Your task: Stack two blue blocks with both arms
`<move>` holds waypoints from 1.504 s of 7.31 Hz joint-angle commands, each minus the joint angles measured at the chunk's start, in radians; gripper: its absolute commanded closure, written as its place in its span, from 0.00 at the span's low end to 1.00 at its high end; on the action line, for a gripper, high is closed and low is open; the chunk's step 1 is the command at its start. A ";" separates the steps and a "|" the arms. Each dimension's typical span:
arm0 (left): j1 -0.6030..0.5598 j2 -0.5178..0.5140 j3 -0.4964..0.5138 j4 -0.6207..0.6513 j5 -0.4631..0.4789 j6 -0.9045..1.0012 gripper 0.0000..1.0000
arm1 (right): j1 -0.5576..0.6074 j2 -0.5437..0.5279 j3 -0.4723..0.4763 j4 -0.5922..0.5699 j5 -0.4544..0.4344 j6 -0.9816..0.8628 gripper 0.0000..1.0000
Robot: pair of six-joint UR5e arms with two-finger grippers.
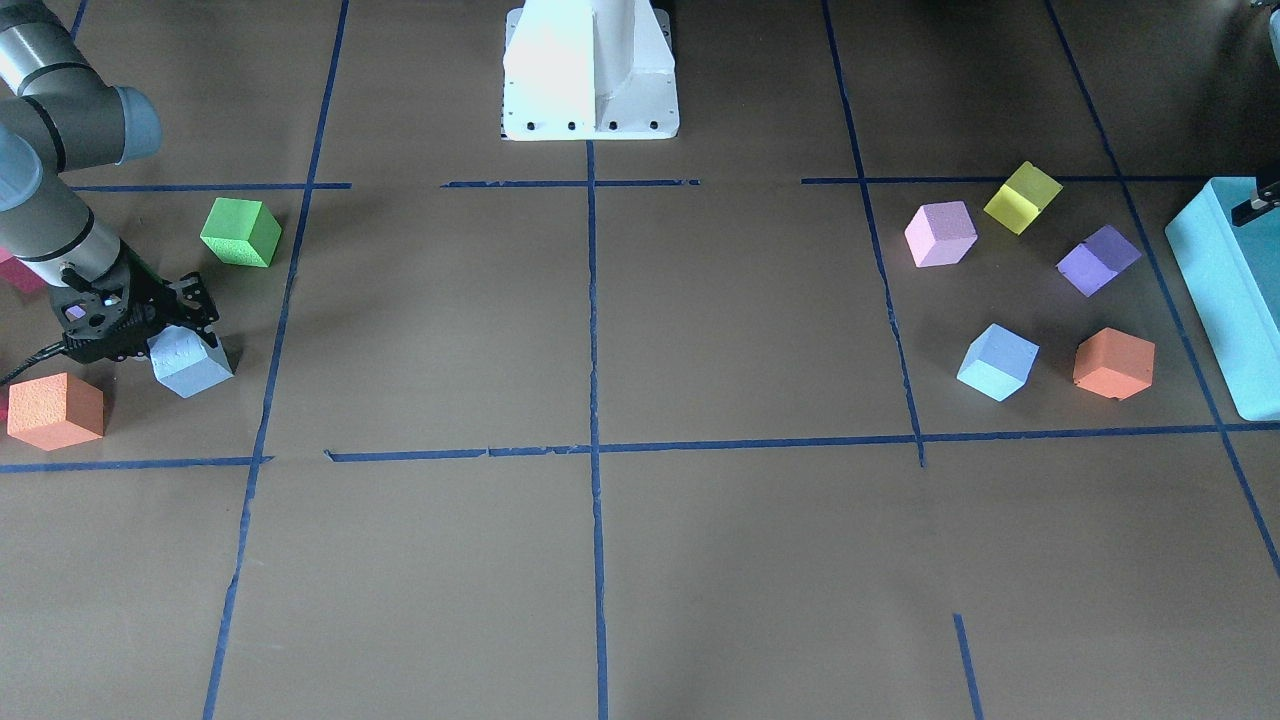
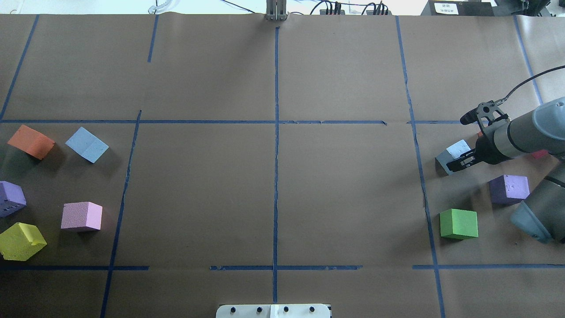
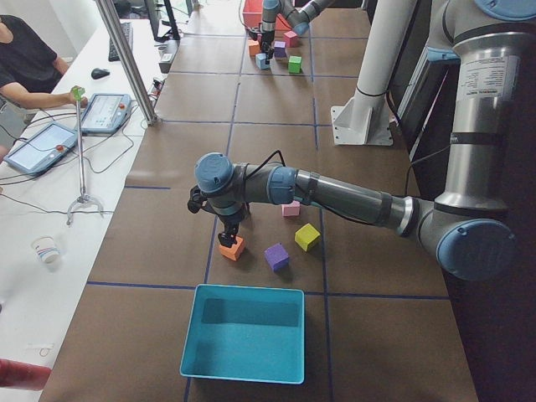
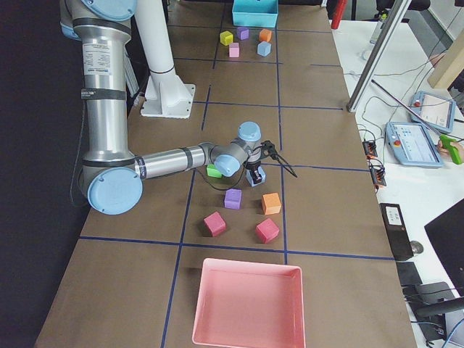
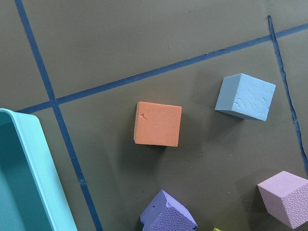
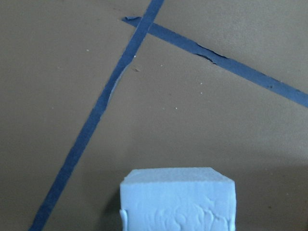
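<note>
One pale blue block [image 1: 190, 362] is at table level between the fingers of my right gripper [image 1: 178, 322], which is closing on it. It also shows in the overhead view [image 2: 454, 150] and fills the bottom of the right wrist view [image 6: 178, 199]. The other blue block [image 1: 997, 362] lies free on the far side of the table [image 2: 87, 144], beside an orange cube [image 5: 158, 123]. The left wrist view looks down on this blue block [image 5: 245, 96] from some height. My left gripper [image 3: 230, 230] hangs over the orange cube; I cannot tell whether it is open or shut.
Near the right gripper are a green cube [image 2: 459, 224], a purple cube [image 2: 509, 189] and an orange cube [image 1: 55, 410]. Pink [image 2: 81, 216], yellow [image 2: 21, 240] and purple [image 2: 11, 198] cubes lie near the free blue block. A teal box [image 1: 1225, 290] stands beside them.
</note>
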 commanded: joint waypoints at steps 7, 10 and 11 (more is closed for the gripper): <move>0.025 -0.001 0.011 0.000 0.011 -0.003 0.00 | -0.336 0.717 -0.142 -0.334 -0.234 0.919 1.00; 0.025 -0.001 0.011 -0.002 0.012 0.000 0.00 | -0.388 0.756 -0.235 -0.336 -0.300 0.950 0.99; 0.025 -0.001 0.010 -0.006 0.011 0.005 0.00 | -0.390 0.760 -0.238 -0.336 -0.299 0.950 0.97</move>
